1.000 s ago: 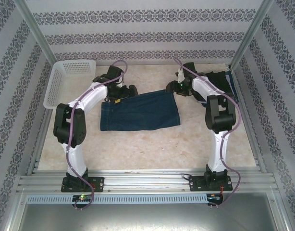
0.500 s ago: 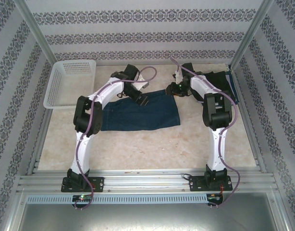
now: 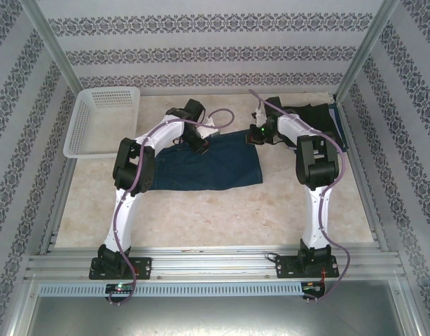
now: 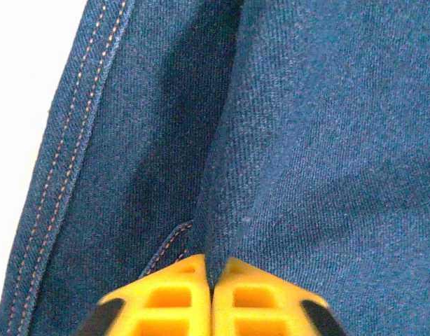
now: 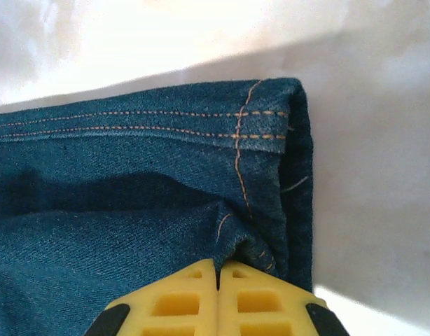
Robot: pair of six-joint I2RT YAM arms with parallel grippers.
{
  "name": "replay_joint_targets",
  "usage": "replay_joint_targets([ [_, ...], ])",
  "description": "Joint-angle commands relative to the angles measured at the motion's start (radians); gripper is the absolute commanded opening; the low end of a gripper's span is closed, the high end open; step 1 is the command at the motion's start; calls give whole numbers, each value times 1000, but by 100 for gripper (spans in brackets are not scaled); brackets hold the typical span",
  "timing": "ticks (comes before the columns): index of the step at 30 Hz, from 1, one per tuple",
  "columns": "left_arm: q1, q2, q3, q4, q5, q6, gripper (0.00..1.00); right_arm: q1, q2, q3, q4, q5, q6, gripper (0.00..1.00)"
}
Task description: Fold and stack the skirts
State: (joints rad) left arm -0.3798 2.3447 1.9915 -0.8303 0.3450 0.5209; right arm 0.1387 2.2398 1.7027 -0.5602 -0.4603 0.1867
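Marble-look tabletop (image 3: 215, 217): we log a bare stretch between the arm bases and the cloth, with open room. Denim skirt (image 3: 215, 168), dark blue: flat mid-table, near hem straight. Left gripper (image 3: 199, 145): closed, pinching a ridge of denim near the far edge. Right gripper (image 3: 253, 134): closed on the far right stitched corner. White lattice basket (image 3: 96, 122): far left, apart. Pile of dark skirts (image 3: 316, 117): far right corner.

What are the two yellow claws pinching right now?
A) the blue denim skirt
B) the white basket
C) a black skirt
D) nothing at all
A: the wrist views show the left gripper and the right gripper each shut on a fold of the blue denim skirt.
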Motion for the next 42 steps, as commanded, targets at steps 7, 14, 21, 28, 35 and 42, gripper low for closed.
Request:
replay_joint_targets([
  [7,-7,-209,-84,-5,48,-25,0,-40,-242,-125,122,-28,33,0],
  [14,-6,-252,-96,41,27,-21,0,-44,-258,-125,256,-49,93,0],
  [21,27,-95,42,55,-62,-80,4,-47,-52,55,284,-134,128,0],
  [28,39,-88,87,42,12,-142,1,-44,-50,47,452,-169,176,0],
  [35,40,-273,-106,153,57,-195,1,-49,-255,-171,560,-133,152,0],
  [42,47,-255,-44,122,-9,-171,4,-47,-191,-82,576,-163,189,0],
])
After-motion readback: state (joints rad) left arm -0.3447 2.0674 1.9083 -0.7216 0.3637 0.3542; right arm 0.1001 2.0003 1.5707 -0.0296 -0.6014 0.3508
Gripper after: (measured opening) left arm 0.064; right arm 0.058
